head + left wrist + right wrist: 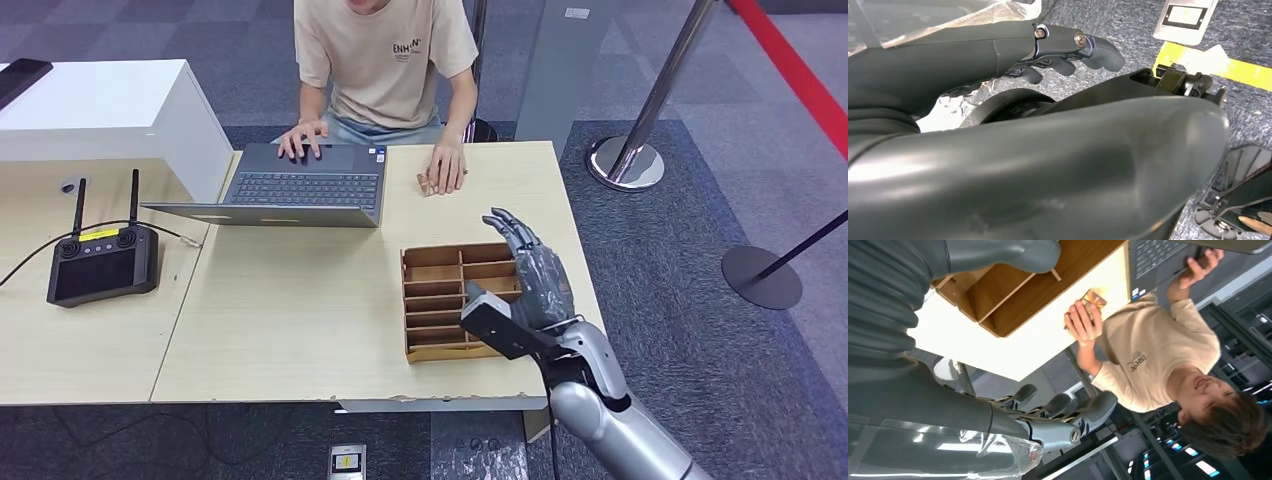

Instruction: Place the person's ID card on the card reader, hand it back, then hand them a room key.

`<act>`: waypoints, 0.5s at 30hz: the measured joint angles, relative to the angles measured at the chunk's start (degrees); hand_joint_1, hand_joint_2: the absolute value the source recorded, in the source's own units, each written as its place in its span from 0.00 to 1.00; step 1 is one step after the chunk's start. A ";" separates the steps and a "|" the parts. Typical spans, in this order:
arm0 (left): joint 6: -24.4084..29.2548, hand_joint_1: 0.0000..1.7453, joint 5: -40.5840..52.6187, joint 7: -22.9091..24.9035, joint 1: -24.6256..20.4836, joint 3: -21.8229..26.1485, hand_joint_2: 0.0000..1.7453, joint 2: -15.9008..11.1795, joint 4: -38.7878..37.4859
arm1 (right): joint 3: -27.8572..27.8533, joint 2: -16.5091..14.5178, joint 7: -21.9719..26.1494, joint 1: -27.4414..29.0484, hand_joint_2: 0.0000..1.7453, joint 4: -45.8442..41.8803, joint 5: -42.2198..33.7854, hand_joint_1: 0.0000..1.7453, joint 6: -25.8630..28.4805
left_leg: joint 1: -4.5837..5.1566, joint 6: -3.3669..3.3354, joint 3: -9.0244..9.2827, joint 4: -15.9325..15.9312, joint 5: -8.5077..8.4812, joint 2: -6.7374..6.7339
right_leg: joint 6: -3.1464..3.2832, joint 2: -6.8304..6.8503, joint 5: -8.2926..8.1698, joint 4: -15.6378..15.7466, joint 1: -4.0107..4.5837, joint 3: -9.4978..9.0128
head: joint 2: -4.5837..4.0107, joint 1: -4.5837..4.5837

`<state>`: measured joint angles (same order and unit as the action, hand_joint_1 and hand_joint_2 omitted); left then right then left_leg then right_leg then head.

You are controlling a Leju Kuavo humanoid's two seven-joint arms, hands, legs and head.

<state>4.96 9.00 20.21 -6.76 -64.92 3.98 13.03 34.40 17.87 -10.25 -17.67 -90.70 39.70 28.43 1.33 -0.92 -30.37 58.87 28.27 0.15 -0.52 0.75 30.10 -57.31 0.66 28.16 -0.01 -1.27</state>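
Head view: right robot hand (530, 270) hovers above the wooden divided tray (440, 300) on the tabletop (300, 320), fingers spread, empty, evidently poised to receive. Beyond, the person's hand (445, 170) rests on the ID card (1093, 299), apparently ready to offer it, beside the laptop (300, 190).

Even, bright indoor light falls on the counter (300, 300) with soft shadows; near surfaces in both wrist views are blurred with glare.

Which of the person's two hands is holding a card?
The person's hand nearer the robot hand holds the card; the other hand rests on the laptop.
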 joint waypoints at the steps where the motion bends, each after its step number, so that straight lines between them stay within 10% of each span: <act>1: 0.01 0.00 0.02 0.01 0.00 0.00 0.00 0.00 0.00 | 0.05 0.06 -0.33 0.00 1.00 0.05 0.53 0.24 -0.05 | 0.00 0.00 0.00 0.00 0.00 0.00 | 0.00 0.00 0.00 0.00 0.00 0.00 | 0.00 0.00; 15: 0.10 0.00 0.34 0.81 0.00 0.00 0.00 0.00 0.00 | 1.09 0.74 -4.00 -0.04 1.00 1.58 6.62 0.27 -1.25 | 0.00 0.00 0.00 0.00 0.00 0.00 | 0.00 0.00 0.00 0.00 0.00 0.00 | 0.01 -0.01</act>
<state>5.06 9.34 21.02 -6.76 -64.92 3.98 13.03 35.49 18.61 -14.25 -17.72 -89.12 46.31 27.18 1.33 -0.92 -30.37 58.87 28.27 0.15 -0.52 0.75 30.10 -57.31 0.66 28.15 0.00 -1.27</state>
